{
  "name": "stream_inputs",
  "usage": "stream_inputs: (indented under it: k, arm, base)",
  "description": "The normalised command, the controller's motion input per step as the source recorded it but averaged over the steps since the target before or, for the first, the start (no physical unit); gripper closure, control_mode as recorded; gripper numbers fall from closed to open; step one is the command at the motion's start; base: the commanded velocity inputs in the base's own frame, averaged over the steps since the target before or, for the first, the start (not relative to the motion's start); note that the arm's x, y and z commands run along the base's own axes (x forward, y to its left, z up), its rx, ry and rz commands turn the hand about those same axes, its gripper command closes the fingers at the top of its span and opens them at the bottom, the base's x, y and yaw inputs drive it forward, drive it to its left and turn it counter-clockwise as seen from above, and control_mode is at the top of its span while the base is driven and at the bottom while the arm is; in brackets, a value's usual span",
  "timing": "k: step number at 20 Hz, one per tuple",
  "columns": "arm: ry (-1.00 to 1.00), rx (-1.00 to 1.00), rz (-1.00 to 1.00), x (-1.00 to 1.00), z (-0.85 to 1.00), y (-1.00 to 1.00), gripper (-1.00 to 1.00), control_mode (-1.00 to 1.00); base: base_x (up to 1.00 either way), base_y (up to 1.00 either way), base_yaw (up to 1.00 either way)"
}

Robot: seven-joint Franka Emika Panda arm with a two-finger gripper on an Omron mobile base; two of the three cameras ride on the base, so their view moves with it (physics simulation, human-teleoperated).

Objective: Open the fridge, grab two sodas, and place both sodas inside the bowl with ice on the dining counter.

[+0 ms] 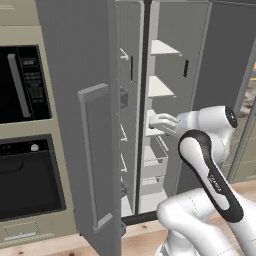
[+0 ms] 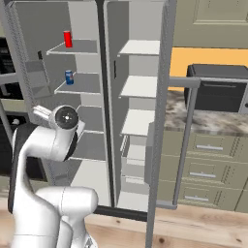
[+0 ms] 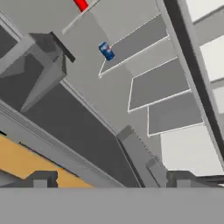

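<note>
Gripper (image 3: pixel 111 179) spread wide, empty, at bottom of hand view; blue soda (image 3: pixel 106 51) upper centre, red soda (image 3: pixel 81 4) top edge.

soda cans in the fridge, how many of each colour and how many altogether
red soda can: 1
blue soda can: 1
total: 2, both on shelves in the left compartment of the open fridge, the red one on the shelf above the blue one
</note>
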Motion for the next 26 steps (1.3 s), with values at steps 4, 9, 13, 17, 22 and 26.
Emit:
stream_inputs:
  k: [4, 9, 13, 17, 22, 26]
  arm:
    - [0.19, 0.35, 0.11, 0.55, -0.36, 0.1, -1.0, -1.0]
    - [0.18, 0.23, 0.12, 0.7, -0.04, 0.21, -1.0, -1.0]
    - [0.14, 0.12, 0.12, 0.72, -0.11, 0.49, -1.0, -1.0]
    - [0.13, 0.12, 0.11, 0.67, -0.04, 0.47, -1.0, -1.0]
    - [0.05, 0.06, 0.1, 0.16, -0.01, 0.73, -1.0, -1.0]
    - [0.01, 0.01, 0.09, 0.0, 0.0, 0.89, -1.0, -1.0]
  base:
    - [0.0, 0.0, 0.0]
    - [0.0, 0.0, 0.0]
    - [0.0, 0.0, 0.0]
    - [0.0, 0.0, 0.0]
    - [0.0, 0.0, 0.0]
    - [0.0, 0.0, 0.0]
